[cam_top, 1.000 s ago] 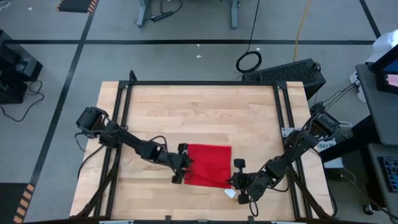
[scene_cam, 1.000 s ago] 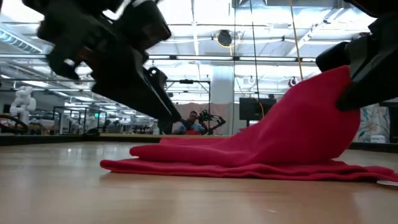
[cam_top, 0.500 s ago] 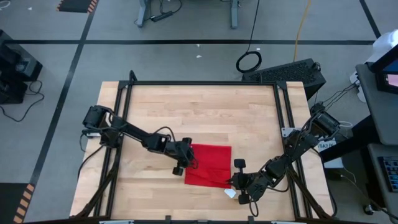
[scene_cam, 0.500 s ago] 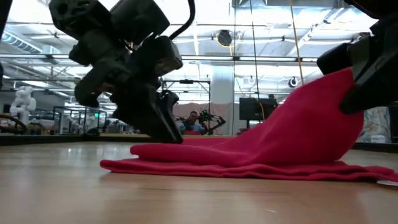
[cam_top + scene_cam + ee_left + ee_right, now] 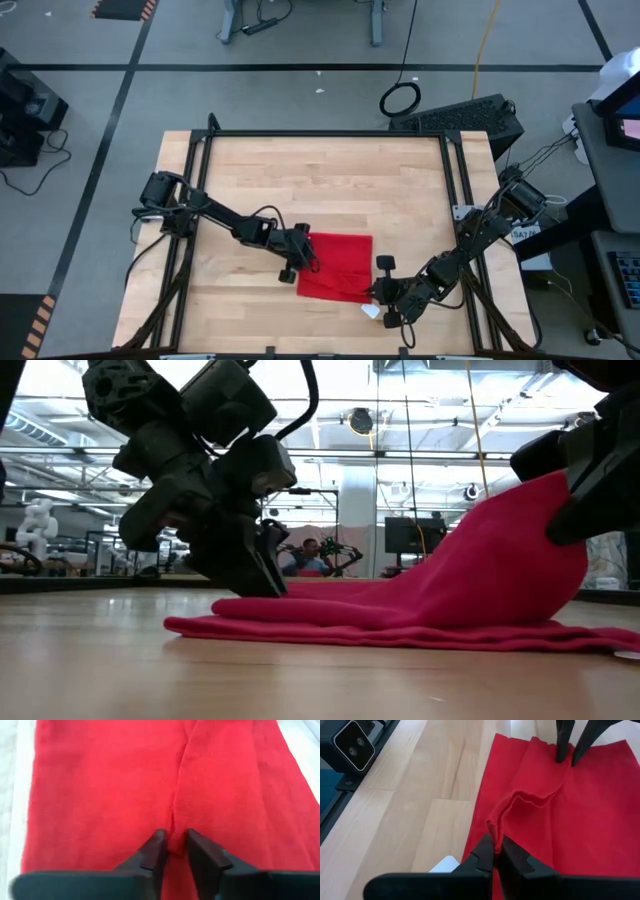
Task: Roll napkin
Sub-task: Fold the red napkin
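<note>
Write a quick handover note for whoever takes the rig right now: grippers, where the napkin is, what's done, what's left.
Left gripper: down at the napkin's left edge, fingers narrowed around a small pinch of cloth; a firm grip can't be confirmed.
Right gripper: shut on the napkin's right edge, holding it lifted off the wooden table.
Napkin: otherwise lying flat near the table's front, white tag by the right gripper.
Done: both edges engaged.
Left: no roll formed yet; all the rolling remains.

Bright, even overhead light; wrist foregrounds blurred.
</note>
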